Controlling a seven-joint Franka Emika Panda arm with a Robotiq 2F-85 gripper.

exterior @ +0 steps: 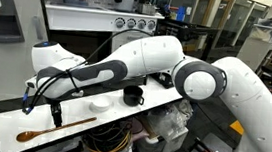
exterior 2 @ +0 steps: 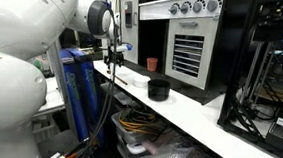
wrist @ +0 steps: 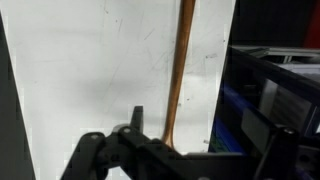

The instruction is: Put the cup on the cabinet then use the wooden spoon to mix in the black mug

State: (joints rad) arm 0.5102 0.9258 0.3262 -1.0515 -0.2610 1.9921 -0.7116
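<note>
Cup (exterior 2: 152, 64): upright on the dark ledge of the cabinet (exterior: 77, 12), upper middle of an exterior view, just left of the oven (exterior 2: 189, 47) grille. Nothing is touching it.

Black mug (exterior 2: 159, 88): upright on the white worktop (exterior 2: 209, 119), mid-frame, below and slightly right of the cup, clearly apart from it. It shows in both exterior views.

Wooden spoon (exterior: 56, 129): flat on the worktop, lower left of an exterior view. Its bowl end points toward the left edge and its handle runs up-right toward the mug, well short of it.

My hand (exterior: 54, 109): right over the middle of the spoon handle, jaws spread wide, gripping nothing. In the wrist view the spoon handle (wrist: 182, 70) drops from top centre-right down to the dark hand at the bottom edge. No finger touches the wood.

My arm (exterior: 157, 63) fills the middle of that exterior frame.
</note>
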